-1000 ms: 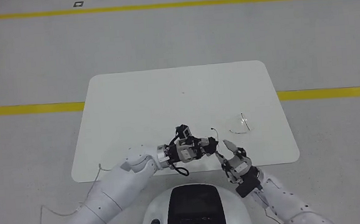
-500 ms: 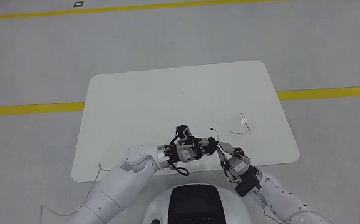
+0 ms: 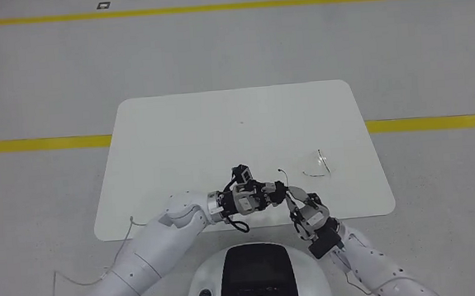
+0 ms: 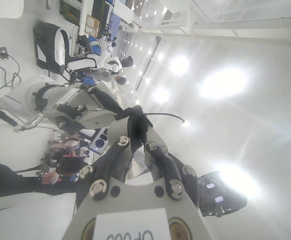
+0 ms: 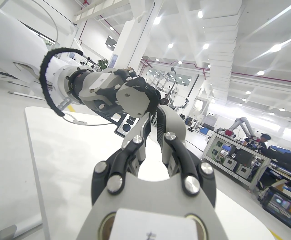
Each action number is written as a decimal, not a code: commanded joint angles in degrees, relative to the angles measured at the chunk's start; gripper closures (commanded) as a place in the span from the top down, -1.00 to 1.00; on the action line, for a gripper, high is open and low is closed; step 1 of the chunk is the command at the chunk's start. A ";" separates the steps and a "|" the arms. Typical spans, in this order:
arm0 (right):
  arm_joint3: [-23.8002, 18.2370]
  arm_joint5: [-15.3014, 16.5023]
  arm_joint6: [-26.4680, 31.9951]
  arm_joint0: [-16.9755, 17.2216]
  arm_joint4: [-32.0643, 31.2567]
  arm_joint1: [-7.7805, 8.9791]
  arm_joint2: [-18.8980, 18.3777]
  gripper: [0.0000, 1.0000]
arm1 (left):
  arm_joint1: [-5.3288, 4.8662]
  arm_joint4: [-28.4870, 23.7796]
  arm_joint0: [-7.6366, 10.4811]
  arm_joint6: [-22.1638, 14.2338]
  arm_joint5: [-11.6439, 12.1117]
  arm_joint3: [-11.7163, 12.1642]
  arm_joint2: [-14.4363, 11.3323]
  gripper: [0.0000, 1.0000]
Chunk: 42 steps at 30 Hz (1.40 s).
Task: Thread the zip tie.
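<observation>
Just above the worktop's near edge, the left pincer clamps the black zip tie, its tail curling free; the right pincer pinches the same tie, tip to tip.

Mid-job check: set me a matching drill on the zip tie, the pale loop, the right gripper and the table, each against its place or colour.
Things:
1. zip tie
2. pale loop
3. right gripper
4. table

Descriptions:
A. lies on the table, toward its right side
B. white, with rounded corners
C. pinched in the left gripper, dark free end sticking out
D. tip to tip with the left gripper, above the table's near edge

Pairs: 1-C; 2-A; 3-D; 4-B
</observation>
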<state>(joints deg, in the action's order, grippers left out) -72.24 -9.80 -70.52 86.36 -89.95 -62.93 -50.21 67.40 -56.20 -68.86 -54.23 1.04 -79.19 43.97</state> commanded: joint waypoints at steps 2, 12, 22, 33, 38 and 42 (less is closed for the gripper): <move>-0.12 -0.08 0.00 -0.04 0.00 -0.02 0.04 -0.82 | 0.00 0.00 0.00 0.00 0.00 0.00 0.00 -1.00; 0.09 -0.37 -0.16 -0.06 0.00 0.00 0.05 -1.00 | 0.00 0.00 0.00 0.00 0.00 0.00 0.00 -1.00; 0.45 -0.34 -0.05 0.39 0.00 0.29 -1.23 -1.00 | 0.00 0.00 0.00 0.00 0.00 0.00 0.00 -1.00; 0.00 0.24 0.23 1.42 0.00 0.65 -3.72 -1.00 | 0.00 0.00 0.00 0.00 0.00 0.00 0.00 -1.00; -0.34 0.43 0.50 1.68 0.00 0.78 -4.33 -1.00 | 0.00 0.00 0.00 0.00 0.00 0.00 0.00 -1.00; -0.43 0.47 0.58 1.82 0.00 0.84 -4.61 -1.00 | 0.00 0.00 0.00 0.00 0.00 0.00 0.00 -1.00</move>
<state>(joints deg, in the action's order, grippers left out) -72.68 -9.34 -69.94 88.15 -89.95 -62.10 -54.74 67.40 -56.20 -68.86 -54.23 1.04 -79.19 43.97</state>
